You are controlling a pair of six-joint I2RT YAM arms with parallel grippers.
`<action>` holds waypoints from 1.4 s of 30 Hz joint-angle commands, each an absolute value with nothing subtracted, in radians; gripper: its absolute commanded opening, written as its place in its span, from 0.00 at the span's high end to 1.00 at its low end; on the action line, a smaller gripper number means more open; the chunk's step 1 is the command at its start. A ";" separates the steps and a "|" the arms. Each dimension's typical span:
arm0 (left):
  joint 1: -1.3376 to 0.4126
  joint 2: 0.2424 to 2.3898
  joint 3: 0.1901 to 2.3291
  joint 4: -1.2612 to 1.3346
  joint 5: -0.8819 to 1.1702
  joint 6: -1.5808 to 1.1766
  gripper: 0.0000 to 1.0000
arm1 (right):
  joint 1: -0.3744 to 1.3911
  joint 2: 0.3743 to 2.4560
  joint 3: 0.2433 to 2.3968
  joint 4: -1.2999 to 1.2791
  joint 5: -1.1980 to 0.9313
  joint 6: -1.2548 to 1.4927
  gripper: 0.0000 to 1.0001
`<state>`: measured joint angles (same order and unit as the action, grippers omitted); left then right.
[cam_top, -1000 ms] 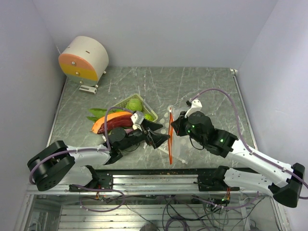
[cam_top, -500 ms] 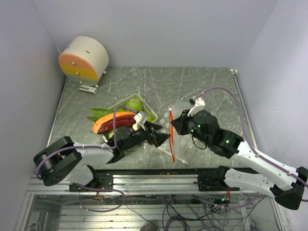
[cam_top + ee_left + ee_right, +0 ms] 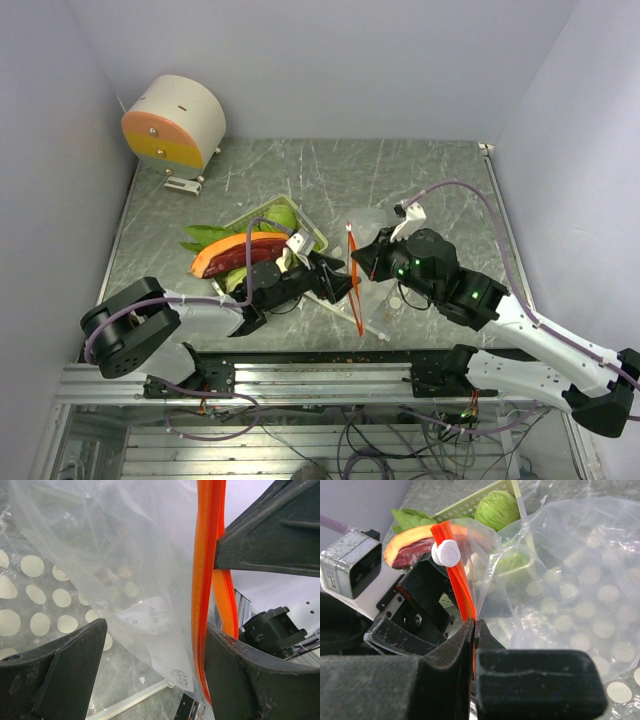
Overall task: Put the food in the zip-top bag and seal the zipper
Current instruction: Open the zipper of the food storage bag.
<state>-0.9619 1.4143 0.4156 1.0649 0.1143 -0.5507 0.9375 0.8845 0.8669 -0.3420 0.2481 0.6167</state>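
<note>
The left fingers point(image 3: 65, 665), spread but narrowing, have been brought astride the orange zipper point(image 3: 205, 580) of the zip-top bag point(image 3: 125, 555), which is clenched by the right fingers point(image 3: 530, 680). The food point(image 3: 240, 250) lies unbagged at the basket point(image 3: 465, 502).

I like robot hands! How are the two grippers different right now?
The left gripper is open, jaws apart on either side of the orange zipper. The right gripper is shut, pinching that zipper. Both are black and work on the same clear bag.
</note>
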 commanded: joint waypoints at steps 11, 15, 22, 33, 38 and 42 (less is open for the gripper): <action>-0.992 1.364 0.466 0.997 0.003 -0.531 0.79 | 0.939 0.836 0.904 -0.427 0.351 0.645 1.00; -0.993 1.245 0.536 0.676 -0.094 -0.482 0.93 | 0.939 0.833 0.935 -0.573 0.504 0.660 1.00; -0.998 1.112 0.668 0.236 -0.372 -0.450 0.93 | 0.940 0.857 0.986 -0.799 0.711 0.731 1.00; -1.046 1.201 0.781 0.136 -0.487 -0.459 0.93 | 0.940 0.845 0.977 -0.489 0.398 0.569 0.33; -1.074 1.264 0.828 0.144 -0.504 -0.470 0.93 | 0.944 0.920 0.992 -0.463 0.357 0.579 0.26; -1.106 1.294 0.871 0.134 -0.516 -0.462 0.93 | 0.961 0.974 0.995 -0.437 0.388 0.598 0.26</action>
<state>-1.0760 1.2793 0.8040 0.1356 -0.4767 -0.4679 0.9455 0.9344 0.9791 -0.4896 0.3939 0.5995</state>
